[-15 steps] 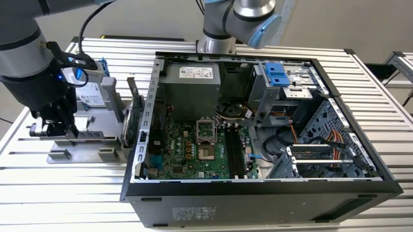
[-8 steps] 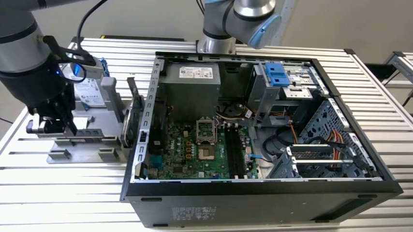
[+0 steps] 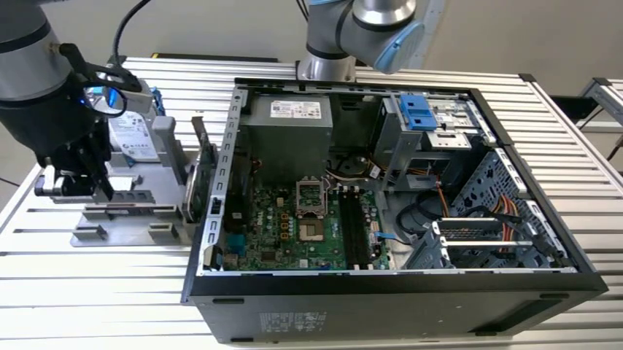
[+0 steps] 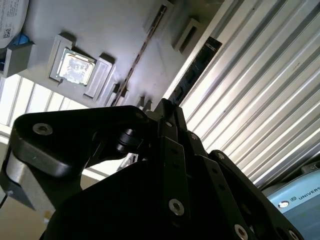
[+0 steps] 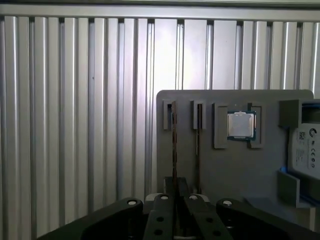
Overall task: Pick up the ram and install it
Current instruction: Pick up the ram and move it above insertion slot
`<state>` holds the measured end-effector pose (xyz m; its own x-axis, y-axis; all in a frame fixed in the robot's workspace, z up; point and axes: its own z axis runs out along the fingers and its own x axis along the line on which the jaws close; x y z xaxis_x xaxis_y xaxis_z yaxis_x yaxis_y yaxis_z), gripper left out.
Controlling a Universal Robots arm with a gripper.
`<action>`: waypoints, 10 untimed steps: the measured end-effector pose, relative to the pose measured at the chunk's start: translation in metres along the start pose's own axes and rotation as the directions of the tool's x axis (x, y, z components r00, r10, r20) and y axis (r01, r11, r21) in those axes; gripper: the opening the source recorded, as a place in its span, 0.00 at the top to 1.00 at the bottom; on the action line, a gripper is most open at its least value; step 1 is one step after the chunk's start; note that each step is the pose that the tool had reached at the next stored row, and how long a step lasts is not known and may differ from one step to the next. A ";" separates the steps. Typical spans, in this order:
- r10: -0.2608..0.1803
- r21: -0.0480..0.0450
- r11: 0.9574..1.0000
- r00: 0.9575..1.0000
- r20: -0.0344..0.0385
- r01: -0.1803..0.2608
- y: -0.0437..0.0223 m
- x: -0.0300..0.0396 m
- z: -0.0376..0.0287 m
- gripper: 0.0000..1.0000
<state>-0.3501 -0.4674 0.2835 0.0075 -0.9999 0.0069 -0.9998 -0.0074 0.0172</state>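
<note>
The ram [image 5: 174,140] is a thin stick held edge-on above the end slot of a grey holder plate [image 5: 225,170]. In the second wrist view the ram [image 4: 192,70] shows as a dark strip at the plate's edge. My gripper [image 5: 175,186] sits over the ram's near end, with its fingers closed on the stick from both sides. The stick is lifted out of the slot. In the exterior view my gripper [image 3: 78,191] hangs low over the holder [image 3: 127,219], to the left of the open computer case [image 3: 389,284].
A second thin stick [image 5: 198,145] stands in the neighbouring slot, and beyond it lies a processor chip [image 5: 241,125]. A hard drive [image 3: 131,138] with a blue bracket stands at the holder's far end. The case's motherboard has long black memory slots [image 3: 355,237]. Everything rests on a ribbed metal table [image 3: 98,292].
</note>
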 end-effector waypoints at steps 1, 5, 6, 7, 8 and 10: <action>0.000 0.000 1.000 1.000 0.000 0.000 0.0000 0.0000 -0.0013 1.00; 0.000 0.000 1.000 1.000 0.000 0.000 0.0001 0.0000 -0.0067 1.00; 0.000 0.000 1.000 1.000 0.000 0.000 0.0001 0.0001 -0.0079 1.00; 0.000 0.000 1.000 1.000 0.000 0.000 0.0001 0.0001 -0.0093 1.00; 0.000 0.000 1.000 1.000 0.000 0.000 0.0002 0.0001 -0.0105 1.00; 0.000 0.000 1.000 1.000 0.000 0.000 0.0002 0.0001 -0.0130 1.00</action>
<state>-0.3501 -0.4674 0.2965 0.0075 -0.9999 0.0069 -0.9998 -0.0074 0.0172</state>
